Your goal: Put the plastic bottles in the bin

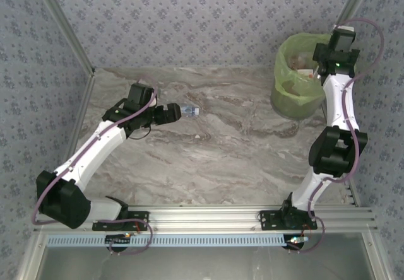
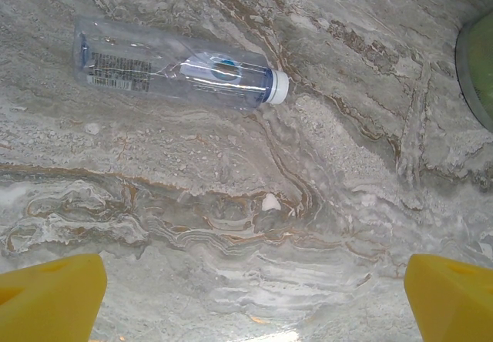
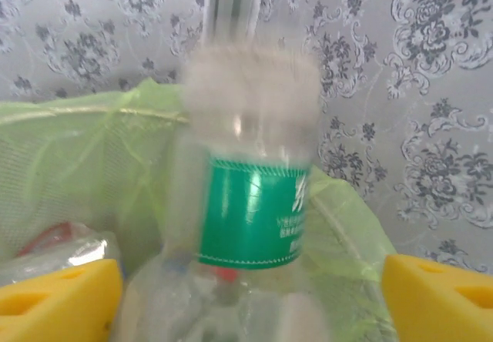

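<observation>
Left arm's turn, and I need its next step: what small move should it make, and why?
Probably advance the left gripper toward the clear bottle lying on the table: its yellow fingers stand wide open, and the bottle lies ahead of them, untouched.

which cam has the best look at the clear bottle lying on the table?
Left wrist: the clear bottle lies on its side in full, white cap and label sharp. Top external shows it as a tiny shape near the left gripper. Right wrist faces the bin and a blurred green-labelled bottle.
</observation>
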`<action>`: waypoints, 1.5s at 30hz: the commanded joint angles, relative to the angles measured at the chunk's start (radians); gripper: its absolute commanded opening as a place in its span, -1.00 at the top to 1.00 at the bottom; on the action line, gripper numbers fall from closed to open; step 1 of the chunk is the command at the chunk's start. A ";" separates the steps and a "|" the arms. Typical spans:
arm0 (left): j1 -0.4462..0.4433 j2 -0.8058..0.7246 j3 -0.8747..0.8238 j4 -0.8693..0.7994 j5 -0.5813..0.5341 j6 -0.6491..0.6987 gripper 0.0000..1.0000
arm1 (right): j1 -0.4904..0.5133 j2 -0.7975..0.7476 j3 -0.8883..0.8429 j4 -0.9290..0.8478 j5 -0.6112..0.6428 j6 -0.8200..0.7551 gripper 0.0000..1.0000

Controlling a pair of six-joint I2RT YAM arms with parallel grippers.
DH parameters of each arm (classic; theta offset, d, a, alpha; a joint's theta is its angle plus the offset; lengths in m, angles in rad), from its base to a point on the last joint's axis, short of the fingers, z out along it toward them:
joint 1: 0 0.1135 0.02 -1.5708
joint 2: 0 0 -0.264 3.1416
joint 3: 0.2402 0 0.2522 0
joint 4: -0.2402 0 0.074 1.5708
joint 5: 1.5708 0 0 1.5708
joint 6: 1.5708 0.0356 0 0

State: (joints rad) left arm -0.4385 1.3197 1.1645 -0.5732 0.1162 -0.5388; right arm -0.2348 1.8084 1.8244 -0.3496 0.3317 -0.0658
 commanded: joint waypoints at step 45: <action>0.005 0.144 0.043 0.223 -0.087 0.371 -0.98 | 0.284 -0.697 -0.677 0.123 -0.275 0.277 -0.98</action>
State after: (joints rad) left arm -0.4385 1.4399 1.1389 -0.3836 0.0326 -0.3393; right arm 0.0299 1.1702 1.1896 -0.2451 0.0975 0.1699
